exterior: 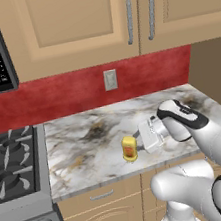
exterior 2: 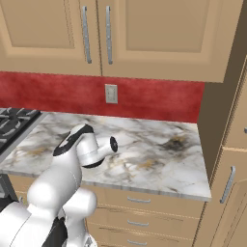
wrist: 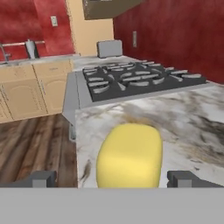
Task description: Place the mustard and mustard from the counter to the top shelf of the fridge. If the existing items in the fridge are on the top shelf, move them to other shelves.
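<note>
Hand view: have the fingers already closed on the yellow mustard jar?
No. The hand is open, its fingers standing apart on either side of the mustard jar, clear of it.

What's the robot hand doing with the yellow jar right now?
Gripper open, level with mustard jar, a finger on each side, no grip yet. Jar upright on counter. Nothing in the way.

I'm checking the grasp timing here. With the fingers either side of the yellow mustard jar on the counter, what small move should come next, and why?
Probably close the gripper on the mustard jar. In the hand view the jar stands between the open fingertips, close to the camera, upright on the counter. If the fingers are not yet far enough around it, a slight advance first may help.
</note>
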